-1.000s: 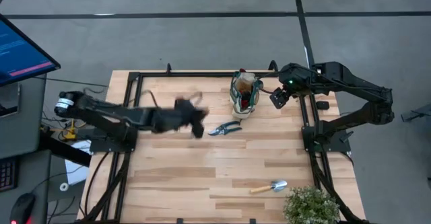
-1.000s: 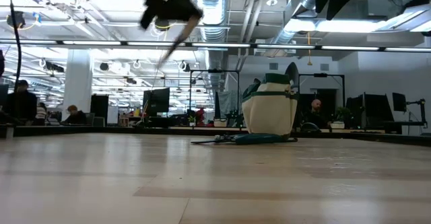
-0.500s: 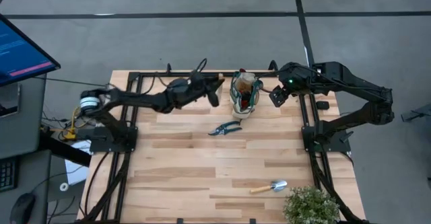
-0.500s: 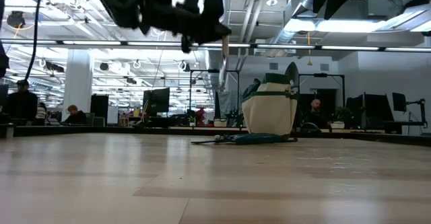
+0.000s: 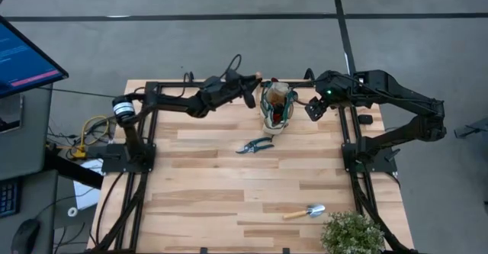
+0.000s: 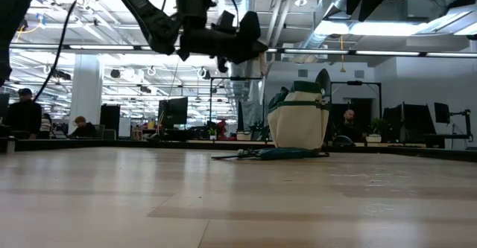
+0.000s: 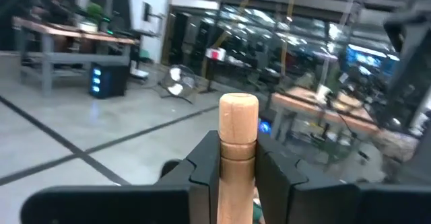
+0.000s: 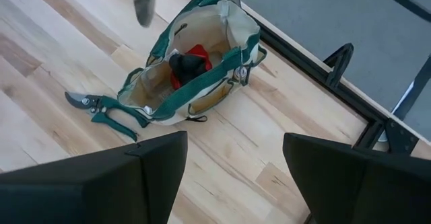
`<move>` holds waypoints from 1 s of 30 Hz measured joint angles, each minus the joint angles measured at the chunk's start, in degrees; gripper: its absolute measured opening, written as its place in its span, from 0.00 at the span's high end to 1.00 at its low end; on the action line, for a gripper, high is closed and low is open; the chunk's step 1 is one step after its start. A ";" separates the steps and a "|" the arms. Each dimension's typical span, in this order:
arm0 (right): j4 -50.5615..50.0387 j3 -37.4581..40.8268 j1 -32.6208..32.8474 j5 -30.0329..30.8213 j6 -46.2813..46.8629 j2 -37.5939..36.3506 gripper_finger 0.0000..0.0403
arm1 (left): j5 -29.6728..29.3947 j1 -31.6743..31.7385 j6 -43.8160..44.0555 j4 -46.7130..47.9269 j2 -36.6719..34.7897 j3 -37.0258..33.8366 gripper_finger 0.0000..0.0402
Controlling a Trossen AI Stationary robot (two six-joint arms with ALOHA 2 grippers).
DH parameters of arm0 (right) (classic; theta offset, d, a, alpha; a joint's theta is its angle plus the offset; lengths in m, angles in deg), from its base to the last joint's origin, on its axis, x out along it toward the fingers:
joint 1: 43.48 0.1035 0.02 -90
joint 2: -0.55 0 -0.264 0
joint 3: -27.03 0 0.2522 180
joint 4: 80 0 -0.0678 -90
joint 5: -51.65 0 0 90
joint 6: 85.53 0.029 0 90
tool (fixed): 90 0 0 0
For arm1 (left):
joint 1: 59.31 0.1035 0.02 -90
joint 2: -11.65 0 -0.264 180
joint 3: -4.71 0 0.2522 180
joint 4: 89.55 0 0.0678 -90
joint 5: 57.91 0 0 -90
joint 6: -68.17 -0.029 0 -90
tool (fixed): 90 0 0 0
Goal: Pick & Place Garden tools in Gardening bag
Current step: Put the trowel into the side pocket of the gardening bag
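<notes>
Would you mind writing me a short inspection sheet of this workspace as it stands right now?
Surface: wooden table, bare in the middle.
Job's things: gardening bag upright at the far edge, red-and-black glove inside; pruning shears lying beside it; trowel near the front edge.
Clutter: potted plant at the front right corner.
Grippers: left gripper shut on a wooden-handled tool, raised beside the bag; right gripper open, on the bag's other side.
Cables: yellow cables off the left edge.
Surroundings: monitor; people at desks.
</notes>
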 joint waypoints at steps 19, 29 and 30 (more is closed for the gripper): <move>0.00 0.00 0.02 0.00 2.10 0.00 0.41 | 4.61 0.22 -0.25 0.59 6.77 7.92 0.85; -0.04 0.00 0.02 -0.09 2.10 0.00 0.41 | 3.81 -1.90 -1.38 1.56 8.68 7.90 0.85; -0.04 0.00 0.02 -0.09 2.10 0.00 0.41 | 3.38 -2.12 -1.79 0.89 9.03 7.94 0.85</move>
